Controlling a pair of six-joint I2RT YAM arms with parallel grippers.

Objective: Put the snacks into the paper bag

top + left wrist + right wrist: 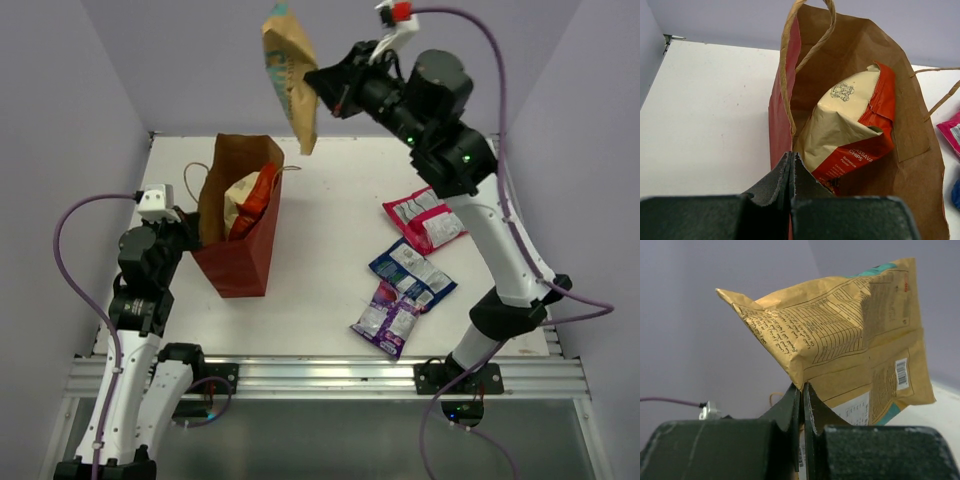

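Tan packet [290, 75], pinched in the right claw [318, 85] at 12 o'clock, awaits lowering toward 7 o'clock into the bag [240, 265], its rim clamped by the left claw [195, 232].

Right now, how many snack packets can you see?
5. The orange-red packet sits inside the paper bag, the right gripper holds the tan packet in the air, and the pink packet, blue-white packet and purple packet lie on the table. More may hide in the bag.

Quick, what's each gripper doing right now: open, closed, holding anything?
Left gripper: closed, pinching the rim of the paper bag.
Right gripper: closed on the tan-brown packet, held up in the air.
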